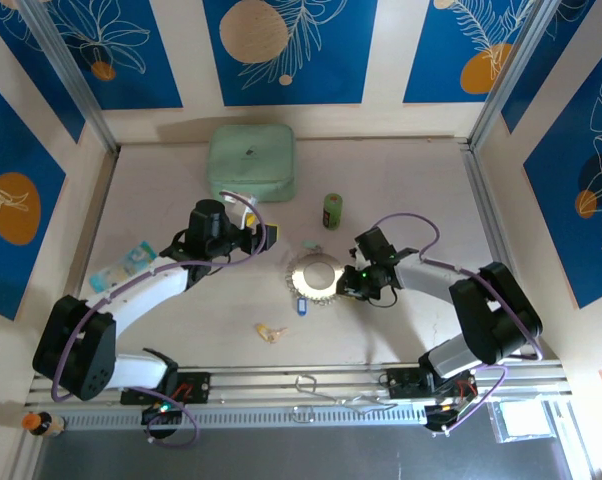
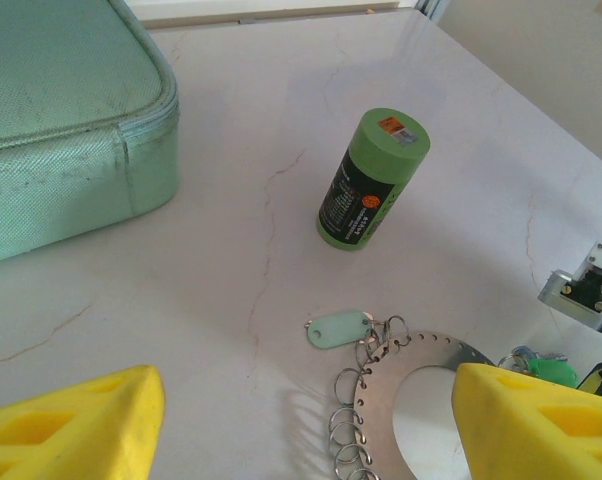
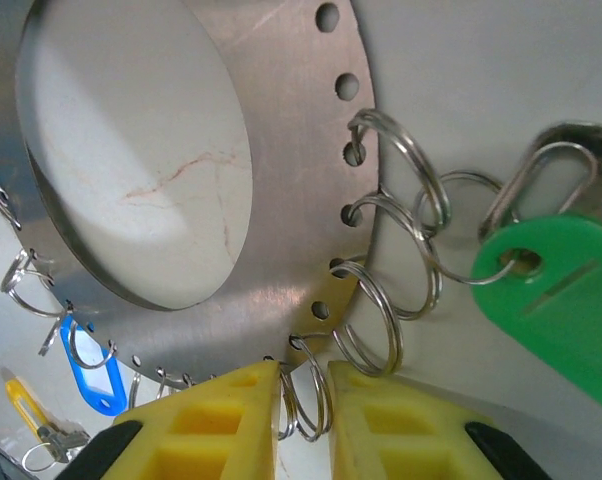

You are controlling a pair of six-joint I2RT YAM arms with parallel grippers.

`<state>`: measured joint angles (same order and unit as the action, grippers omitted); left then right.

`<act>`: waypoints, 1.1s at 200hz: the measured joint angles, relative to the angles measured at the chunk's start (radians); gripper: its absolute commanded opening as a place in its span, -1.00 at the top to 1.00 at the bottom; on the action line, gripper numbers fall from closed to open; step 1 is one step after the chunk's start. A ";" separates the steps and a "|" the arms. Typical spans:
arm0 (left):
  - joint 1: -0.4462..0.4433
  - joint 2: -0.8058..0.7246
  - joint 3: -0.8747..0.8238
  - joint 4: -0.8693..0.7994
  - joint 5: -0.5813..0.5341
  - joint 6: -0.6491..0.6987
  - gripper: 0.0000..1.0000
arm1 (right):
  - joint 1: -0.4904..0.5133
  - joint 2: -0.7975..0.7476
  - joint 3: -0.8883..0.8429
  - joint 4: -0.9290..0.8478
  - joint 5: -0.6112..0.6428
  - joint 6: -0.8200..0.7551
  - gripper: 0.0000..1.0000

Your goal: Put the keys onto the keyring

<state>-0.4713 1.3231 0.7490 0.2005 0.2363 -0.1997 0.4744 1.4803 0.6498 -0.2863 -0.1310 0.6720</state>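
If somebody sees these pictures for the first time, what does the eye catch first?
The perforated steel keyring, fringed with small split rings, lies at the centre, with the yellow fingers of the right end effector either side of one ring. A green key tag and a blue key tag hang from it. Beyond stand a mint-green box and an upright green cylinder.

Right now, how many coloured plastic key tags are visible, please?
4: pale mint tag at the silvery ring's far edge; blue tag at its near edge; bright green tag by the right gripper; yellow tag loose nearby. Some may be hidden.
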 measured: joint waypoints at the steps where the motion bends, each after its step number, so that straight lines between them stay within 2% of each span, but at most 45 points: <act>1: 0.000 0.000 0.000 0.000 0.000 0.000 -0.50 | 0.000 -0.001 -0.001 0.002 0.000 0.001 0.60; 52: 0.000 0.000 0.000 0.000 0.000 0.000 -0.50 | -0.024 -0.031 -0.022 0.016 0.003 0.018 0.67; 123: 0.000 0.000 0.000 0.000 0.000 0.000 -0.50 | -0.047 -0.033 -0.033 0.050 -0.007 0.041 0.59; 220: 0.000 0.000 0.000 0.000 0.000 0.000 -0.50 | -0.076 -0.050 -0.058 0.076 -0.032 0.055 0.68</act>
<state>-0.4713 1.3231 0.7490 0.2005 0.2367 -0.2001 0.3988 1.4300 0.5922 -0.2108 -0.1627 0.7269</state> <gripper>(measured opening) 0.751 0.156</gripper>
